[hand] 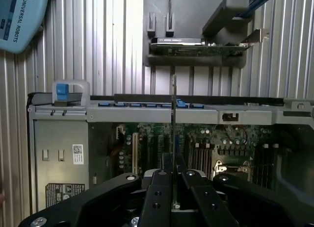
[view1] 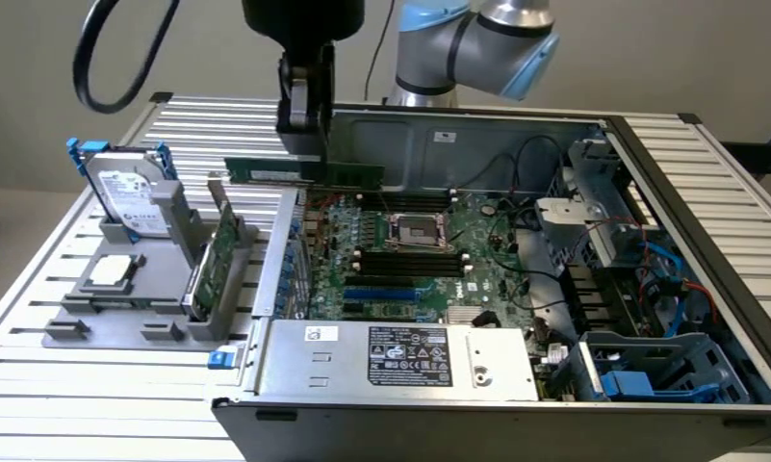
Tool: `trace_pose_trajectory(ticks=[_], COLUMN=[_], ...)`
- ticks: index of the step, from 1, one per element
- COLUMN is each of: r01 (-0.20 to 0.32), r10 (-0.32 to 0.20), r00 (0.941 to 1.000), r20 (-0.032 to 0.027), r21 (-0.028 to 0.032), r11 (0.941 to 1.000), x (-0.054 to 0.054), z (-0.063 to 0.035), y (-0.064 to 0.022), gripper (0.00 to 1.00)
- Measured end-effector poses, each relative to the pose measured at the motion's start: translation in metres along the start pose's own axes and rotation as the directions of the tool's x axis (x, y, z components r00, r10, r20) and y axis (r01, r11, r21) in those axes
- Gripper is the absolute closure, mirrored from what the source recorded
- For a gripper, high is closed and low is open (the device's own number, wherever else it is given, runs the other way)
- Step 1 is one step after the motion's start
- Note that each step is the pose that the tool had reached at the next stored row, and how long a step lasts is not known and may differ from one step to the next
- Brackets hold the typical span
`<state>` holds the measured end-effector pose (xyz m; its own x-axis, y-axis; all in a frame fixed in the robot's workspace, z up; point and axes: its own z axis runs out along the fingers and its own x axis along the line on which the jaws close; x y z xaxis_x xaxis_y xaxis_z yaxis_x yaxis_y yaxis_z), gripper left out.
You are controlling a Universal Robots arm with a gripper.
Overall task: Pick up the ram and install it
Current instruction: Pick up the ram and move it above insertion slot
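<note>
Claw [view1: 308,156] clamped on the ram [view1: 263,171]. Ram held level in the air, clear of the board, above the open computer case [view1: 488,144] at its wall toward the exterior view's left. Case rests on desk [view1: 77,404].

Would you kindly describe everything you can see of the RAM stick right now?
The RAM stick is a long, narrow, thin green circuit board with what looks like a pale label on its face. It hangs level in the air, standing on its long edge, pinched near its middle by the shut gripper. It sits above the edge of the open computer case, towards the exterior view's left, touching nothing else that I can see. From the wrist it appears edge-on, as a thin line.
</note>
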<state>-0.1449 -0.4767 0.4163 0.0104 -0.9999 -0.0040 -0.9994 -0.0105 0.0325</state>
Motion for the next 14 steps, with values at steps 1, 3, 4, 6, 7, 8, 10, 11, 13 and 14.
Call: trace_pose_trajectory(ticks=[1, 3, 4, 6, 7, 8, 10, 11, 13, 14], r01=[0.0, 0.0, 0.0, 0.0, 0.0, 0.0, 0.0, 0.0, 0.0, 0.0], r10=[0.0, 0.0, 0.0, 0.0, 0.0, 0.0, 0.0, 0.0, 0.0, 0.0], r00=[1.0, 1.0, 1.0, 1.0, 1.0, 1.0, 1.0, 1.0, 1.0, 1.0], r20=[0.0, 0.0, -0.0001, 0.0, 0.0, 0.0, 0.0, 0.0, -0.0001, 0.0], r21=[0.0, 0.0, 0.0, 0.0, 0.0, 0.0, 0.0, 0.0, 0.0, 0.0], r11=[1.0, 1.0, 1.0, 1.0, 1.0, 1.0, 1.0, 1.0, 1.0, 1.0], x=[-0.001, -0.003, -0.004, -0.009, -0.011, -0.014, -0.02, -0.022, -0.028, -0.03], z=[-0.0001, -0.0001, 0.0002, 0.0016, 0.0029, 0.0045, 0.0079, 0.0097, 0.0132, 0.015], y=[-0.0045, -0.0134, -0.0177, -0.0255, -0.0289, -0.0319, -0.0374, -0.0403, -0.0459, -0.0486], gripper=[0.86, 0.86, 0.86, 0.86, 0.86, 0.86, 0.86, 0.86, 0.86, 0.86])
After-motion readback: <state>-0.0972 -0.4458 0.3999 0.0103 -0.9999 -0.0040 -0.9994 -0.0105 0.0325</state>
